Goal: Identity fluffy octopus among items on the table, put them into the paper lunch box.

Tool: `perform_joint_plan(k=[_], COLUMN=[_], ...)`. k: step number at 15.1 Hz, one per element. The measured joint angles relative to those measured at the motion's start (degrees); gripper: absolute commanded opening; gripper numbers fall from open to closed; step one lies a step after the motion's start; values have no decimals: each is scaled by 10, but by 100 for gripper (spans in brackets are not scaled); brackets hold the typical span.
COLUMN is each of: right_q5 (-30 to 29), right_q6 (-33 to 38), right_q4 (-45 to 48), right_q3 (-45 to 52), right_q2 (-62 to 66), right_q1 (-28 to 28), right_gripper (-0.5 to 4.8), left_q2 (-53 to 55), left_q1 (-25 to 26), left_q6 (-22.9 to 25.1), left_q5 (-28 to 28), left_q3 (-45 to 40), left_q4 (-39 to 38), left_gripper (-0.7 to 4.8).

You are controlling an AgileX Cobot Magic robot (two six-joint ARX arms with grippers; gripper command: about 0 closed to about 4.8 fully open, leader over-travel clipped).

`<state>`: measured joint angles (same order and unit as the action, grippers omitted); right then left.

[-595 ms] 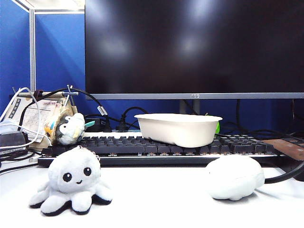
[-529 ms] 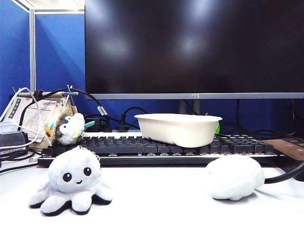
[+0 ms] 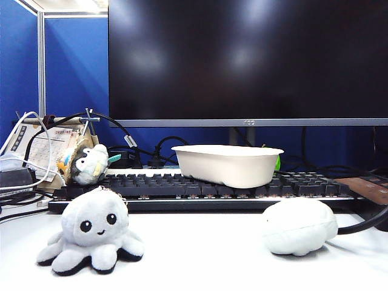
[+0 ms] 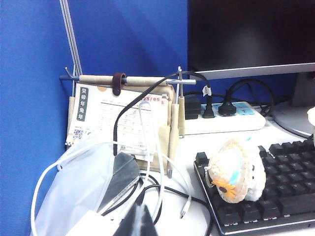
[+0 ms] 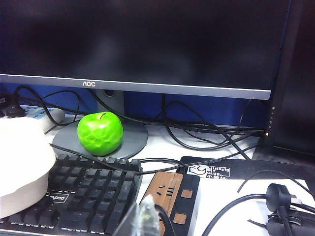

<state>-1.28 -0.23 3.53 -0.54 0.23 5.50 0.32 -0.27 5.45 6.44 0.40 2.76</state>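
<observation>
In the exterior view the fluffy octopus point(image 3: 91, 233), white with black bead eyes and black-edged tentacles, sits upright on the table point(image 3: 200, 254) at the front left. The paper lunch box point(image 3: 227, 163) rests on the keyboard point(image 3: 151, 189) behind it, near the middle, and its rounded side point(image 5: 22, 162) also shows in the right wrist view. Neither gripper appears in the exterior view. My left gripper point(image 4: 137, 222) hangs shut over cables and a white bag, holding nothing. My right gripper point(image 5: 146, 216) is shut and empty above the keyboard's end. Both wrist views miss the octopus.
An eyeless white plush lump point(image 3: 300, 225) lies front right. A small grey and white plush with a teal beak point(image 3: 91, 163) sits on the keyboard's left end. A desk calendar point(image 4: 123, 118), power strip point(image 4: 226, 118), green apple point(image 5: 100, 132), monitor point(image 3: 242, 60) and loose cables crowd the back.
</observation>
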Motion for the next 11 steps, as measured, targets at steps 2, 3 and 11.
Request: perform_joint_plan(k=[2, 3, 11], right_q5=[-1, -2, -3], right_q6=[7, 14, 36], right_q4=[1, 6, 74], right_q3=[0, 0, -122], right_q2=[0, 0, 1], right_q1=[0, 0, 0], right_gripper=[-1, -1, -1], left_q2=[0, 0, 0], left_q1=[0, 0, 0], left_q6=[-18, -31, -133], left_q5=[0, 0, 0], left_q3=[0, 0, 111], left_q4=[1, 10, 80], left_gripper=[-5, -5, -5])
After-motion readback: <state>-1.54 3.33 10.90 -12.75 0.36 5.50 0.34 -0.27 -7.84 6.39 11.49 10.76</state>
